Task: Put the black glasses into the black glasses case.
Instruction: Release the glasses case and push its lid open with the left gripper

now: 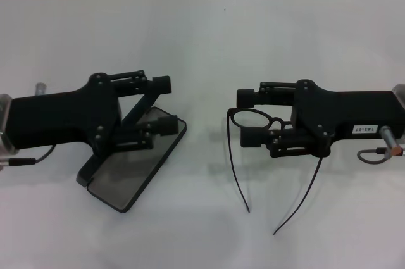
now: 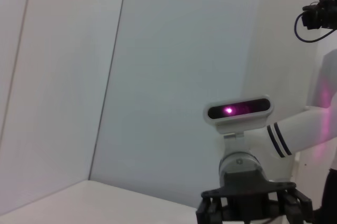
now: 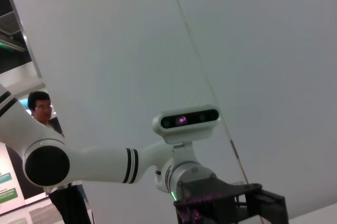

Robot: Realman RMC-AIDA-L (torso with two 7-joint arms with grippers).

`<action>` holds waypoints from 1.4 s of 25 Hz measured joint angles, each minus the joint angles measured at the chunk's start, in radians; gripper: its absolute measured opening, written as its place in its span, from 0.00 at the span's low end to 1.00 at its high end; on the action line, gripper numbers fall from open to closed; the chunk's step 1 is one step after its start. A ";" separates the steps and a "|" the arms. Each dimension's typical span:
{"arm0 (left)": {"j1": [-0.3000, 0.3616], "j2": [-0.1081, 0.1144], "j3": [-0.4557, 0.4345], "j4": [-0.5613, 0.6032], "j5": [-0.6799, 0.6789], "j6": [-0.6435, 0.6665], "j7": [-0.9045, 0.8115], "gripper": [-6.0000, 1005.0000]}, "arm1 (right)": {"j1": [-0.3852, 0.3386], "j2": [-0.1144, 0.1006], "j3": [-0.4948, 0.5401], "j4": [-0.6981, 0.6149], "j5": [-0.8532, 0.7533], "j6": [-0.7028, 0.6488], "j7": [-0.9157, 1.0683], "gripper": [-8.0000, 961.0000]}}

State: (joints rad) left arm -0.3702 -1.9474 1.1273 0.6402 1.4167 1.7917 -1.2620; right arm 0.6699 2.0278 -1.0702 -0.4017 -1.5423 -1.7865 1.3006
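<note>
The black glasses [image 1: 253, 119] are on the white table right of centre in the head view, with their temple arms stretched toward the front edge. My right gripper [image 1: 242, 118] is open, well above the table; the left lens only appears to lie between its fingers. The black glasses case [image 1: 130, 177] lies open at the left with its grey lining up. My left gripper [image 1: 171, 104] hovers over the case's far end, open. A slanted black strip, apparently the lid's edge, only appears to run between its fingers. Neither wrist view shows the glasses or the case.
The white table [image 1: 209, 41] stretches back to a pale wall. Cables hang at each arm's outer end. The wrist views look up at the opposite arm's wrist camera [image 2: 238, 110] and white walls; a person [image 3: 41, 109] stands in the background.
</note>
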 joint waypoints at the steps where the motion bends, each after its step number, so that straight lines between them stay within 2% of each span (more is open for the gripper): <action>1: -0.002 -0.002 -0.001 0.000 0.006 0.000 0.000 0.69 | -0.004 0.000 -0.002 -0.005 0.003 0.000 0.000 0.75; 15: -0.008 -0.004 -0.019 0.001 0.015 -0.006 -0.032 0.69 | -0.019 0.000 -0.005 -0.005 0.015 -0.011 0.000 0.75; 18: -0.007 -0.009 -0.064 0.037 0.016 -0.010 -0.113 0.69 | -0.020 0.000 -0.004 -0.010 0.016 -0.008 0.000 0.75; 20: -0.008 -0.008 -0.087 0.128 0.031 -0.020 -0.258 0.69 | -0.023 -0.004 0.001 -0.021 0.016 0.000 -0.002 0.75; 21: -0.008 -0.008 -0.087 0.128 0.031 -0.020 -0.258 0.69 | -0.028 -0.007 0.003 -0.031 0.016 0.005 -0.003 0.75; 23: -0.009 -0.011 -0.102 0.361 0.130 -0.045 -0.517 0.69 | -0.044 -0.012 0.010 -0.061 0.017 0.016 -0.001 0.75; 24: -0.010 -0.017 -0.103 0.434 0.175 -0.057 -0.583 0.69 | -0.054 -0.013 0.014 -0.077 0.017 0.021 0.001 0.75; 26: -0.012 -0.048 -0.103 0.669 0.363 -0.094 -0.761 0.69 | -0.079 -0.014 0.025 -0.109 0.018 0.026 0.003 0.75; 29: -0.036 -0.103 -0.094 0.919 0.694 -0.115 -0.971 0.69 | -0.115 -0.014 0.049 -0.137 0.017 0.028 0.007 0.75; 32: -0.062 -0.135 -0.061 1.018 0.918 -0.106 -1.088 0.69 | -0.150 -0.015 0.083 -0.148 0.017 0.027 0.007 0.75; 35: -0.072 -0.133 0.017 1.027 1.010 -0.103 -1.188 0.69 | -0.183 -0.021 0.109 -0.161 0.017 0.023 0.008 0.75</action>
State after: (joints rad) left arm -0.4427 -2.0802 1.1444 1.6674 2.4264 1.6883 -2.4503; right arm 0.4870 2.0065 -0.9613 -0.5631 -1.5255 -1.7634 1.3086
